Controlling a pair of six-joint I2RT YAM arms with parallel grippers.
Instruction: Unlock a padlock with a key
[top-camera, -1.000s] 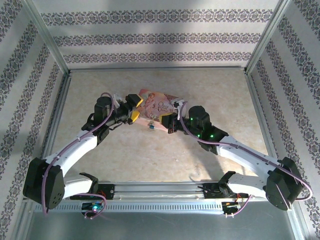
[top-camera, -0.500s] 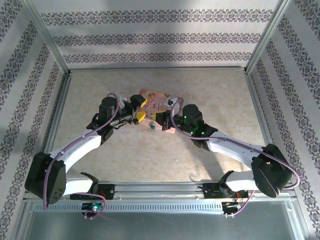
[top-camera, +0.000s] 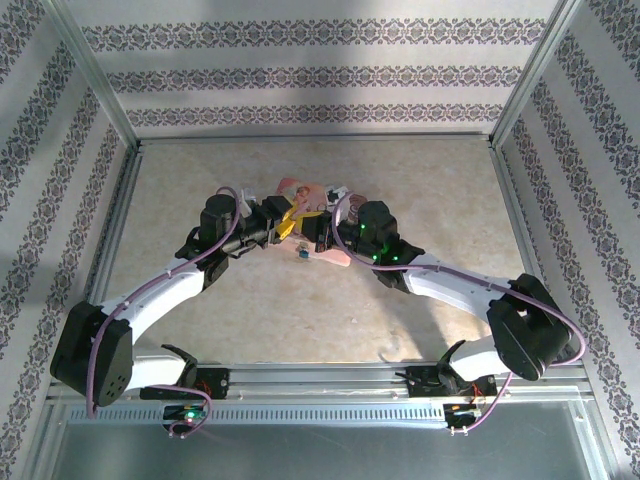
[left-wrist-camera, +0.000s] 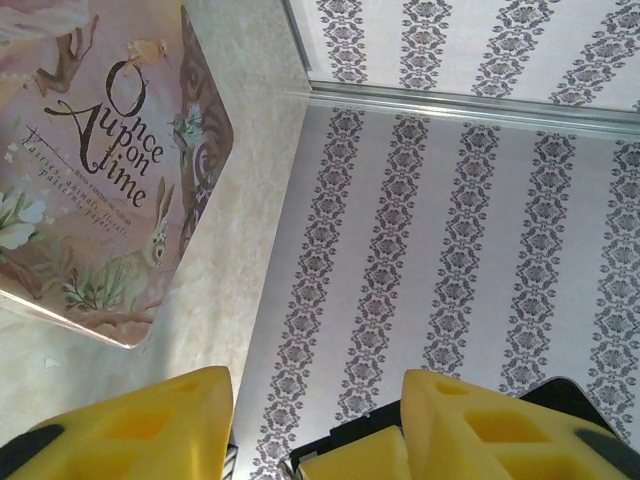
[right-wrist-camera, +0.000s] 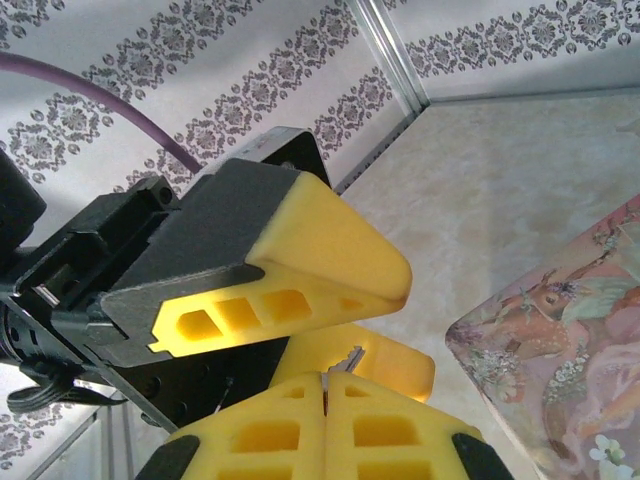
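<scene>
The padlock (top-camera: 300, 254), tiny and bluish, hangs on the front side of the pink tin, just in front of where both grippers meet. My right gripper (right-wrist-camera: 325, 385) is shut on the key (right-wrist-camera: 349, 359); only the key's toothed tip pokes out past the pads. That tip sits between the two yellow fingers (right-wrist-camera: 300, 262) of my left gripper (left-wrist-camera: 315, 420), whose jaws stand apart without touching the key. In the top view the left gripper (top-camera: 292, 222) and right gripper (top-camera: 316, 232) are tip to tip over the near edge of the pink tin (top-camera: 308, 193).
The pink printed tin (left-wrist-camera: 90, 170) lies flat beneath the grippers. Patterned walls (top-camera: 320, 75) with metal frame rails close in the table on three sides. Open tabletop (top-camera: 300, 320) stretches between the padlock and the arm bases.
The right gripper has swung left with the key, up to the left gripper. The left jaws have narrowed around the key's tip. The padlock has not moved.
</scene>
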